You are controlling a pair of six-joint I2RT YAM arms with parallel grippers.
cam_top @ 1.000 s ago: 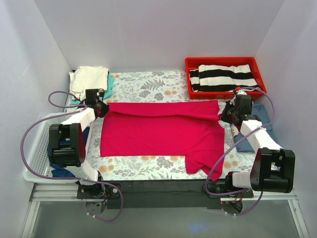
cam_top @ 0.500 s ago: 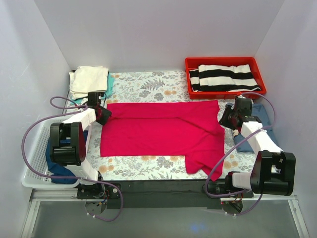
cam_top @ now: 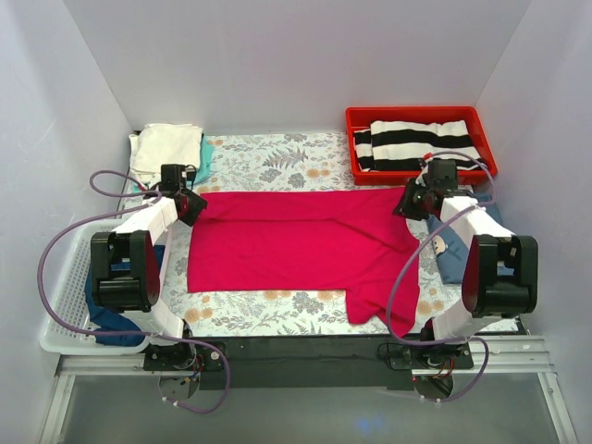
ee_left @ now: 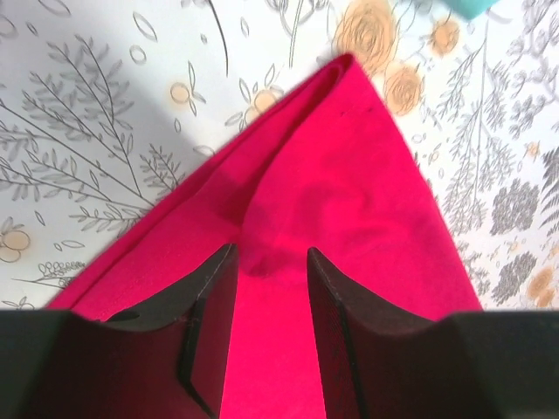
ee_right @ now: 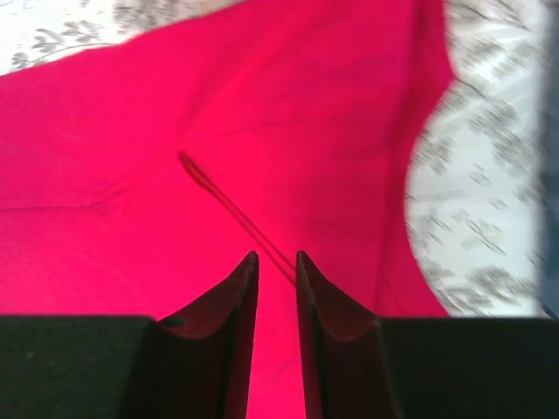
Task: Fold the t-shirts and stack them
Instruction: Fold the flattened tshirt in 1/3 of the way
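Note:
The crimson-red t-shirt point(cam_top: 296, 245) lies spread on the floral table cover, with one sleeve hanging toward the front right. My left gripper point(cam_top: 191, 205) sits on its far left corner. In the left wrist view the jaws point(ee_left: 271, 253) are close together with puckered red cloth point(ee_left: 349, 175) between the tips. My right gripper point(cam_top: 407, 202) sits on the far right corner. In the right wrist view its jaws point(ee_right: 276, 255) are nearly together over red cloth point(ee_right: 262, 131) with a seam running in between. A cream folded tee point(cam_top: 166, 146) lies on a teal one point(cam_top: 205, 155) at the far left.
A red bin point(cam_top: 356, 116) at the far right holds a black-and-white striped garment point(cam_top: 416, 143). Blue cloth point(cam_top: 458, 264) lies under the right arm. A white basket point(cam_top: 65, 296) at the left holds dark blue cloth point(cam_top: 109, 316). White walls stand on three sides.
My right gripper has swung farther back and to the left, onto the shirt's far right corner. My left gripper dipped slightly and came back. The shirt has hardly shifted.

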